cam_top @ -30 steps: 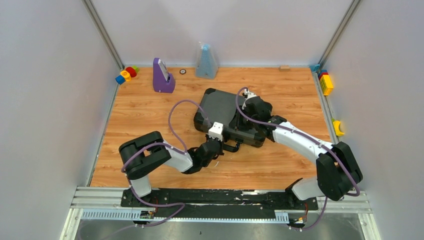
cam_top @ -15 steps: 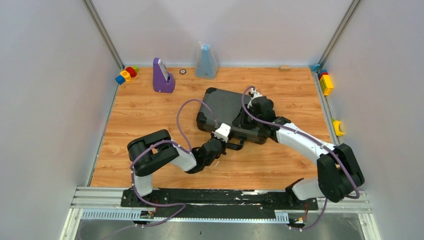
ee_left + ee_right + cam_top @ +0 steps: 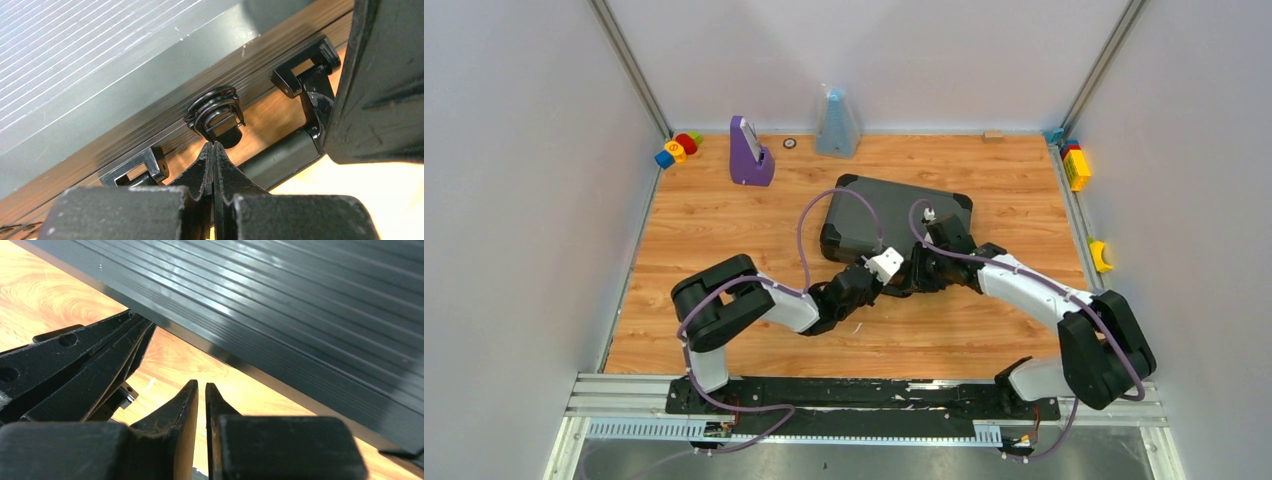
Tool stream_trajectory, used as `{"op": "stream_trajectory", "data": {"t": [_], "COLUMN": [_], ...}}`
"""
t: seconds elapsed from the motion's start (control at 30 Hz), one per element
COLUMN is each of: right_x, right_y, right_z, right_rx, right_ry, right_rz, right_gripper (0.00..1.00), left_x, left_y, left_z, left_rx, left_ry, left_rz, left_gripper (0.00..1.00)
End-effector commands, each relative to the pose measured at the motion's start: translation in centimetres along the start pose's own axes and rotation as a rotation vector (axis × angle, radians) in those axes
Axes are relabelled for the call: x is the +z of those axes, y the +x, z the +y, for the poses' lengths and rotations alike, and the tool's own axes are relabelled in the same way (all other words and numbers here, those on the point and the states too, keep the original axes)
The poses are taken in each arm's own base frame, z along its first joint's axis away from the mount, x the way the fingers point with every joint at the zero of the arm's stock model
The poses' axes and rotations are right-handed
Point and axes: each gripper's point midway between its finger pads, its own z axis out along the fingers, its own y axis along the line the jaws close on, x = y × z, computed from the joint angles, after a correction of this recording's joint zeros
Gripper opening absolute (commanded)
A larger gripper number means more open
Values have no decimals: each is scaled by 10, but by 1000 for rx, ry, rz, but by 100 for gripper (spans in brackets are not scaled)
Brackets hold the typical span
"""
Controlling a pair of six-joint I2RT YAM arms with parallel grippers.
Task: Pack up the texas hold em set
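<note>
One dark grey briefcase (image 3: 889, 210) lay on the tabletop (image 3: 714, 250). It had one handle (image 3: 285, 152) on two brackets (image 3: 142, 167). There was one purple stand (image 3: 750, 153), one pale blue cone (image 3: 835, 123), one small dark ring (image 3: 790, 143) and one small tan block (image 3: 993, 135). Coloured toy blocks (image 3: 676, 148) sat in three groups. Two arms (image 3: 754, 305) were in view.

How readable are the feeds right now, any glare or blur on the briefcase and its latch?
Left wrist: the latch is sharp, but the briefcase lid is washed pale by glare top left, and the left pincer base is soft. Right wrist: bright streaks run along the lid ribs, edges still crisp. Top external: even light, soft shadows, no glare.
</note>
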Motion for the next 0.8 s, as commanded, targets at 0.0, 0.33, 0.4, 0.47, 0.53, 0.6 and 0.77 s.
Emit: {"op": "stream_trajectory", "data": {"t": [0.0,0.33,0.4,0.47,0.53,0.6,0.77], "right_x": [-14,-66,-76,-86,-93,-95,-84], "right_y": [-11,-51,-64,-77,-89,-98,-111], "right_z": [6,13,6,-3,-13,-20,-27], "right_rx": [18,15,55,95,132,150,150], "right_ry": [-26,-9,-4,14,46,69,107], "right_rz": [-41,-235,-282,-341,-398,-432,-407], "right_gripper": [12,0,0,0,0,0,0], "left_x": [-11,-50,-57,-61,-60,-54,-34], "left_y": [13,-26,-35,-39,-38,-33,-30], "left_z": [-10,-3,-10,-17,-22,-25,-22], "left_rx": [132,132,155,188,245,315,410], "left_ry": [118,156,218,274,317,358,378], "left_rz": [76,73,60,58,80,115,148], "left_gripper": [0,0,0,0,0,0,0]}}
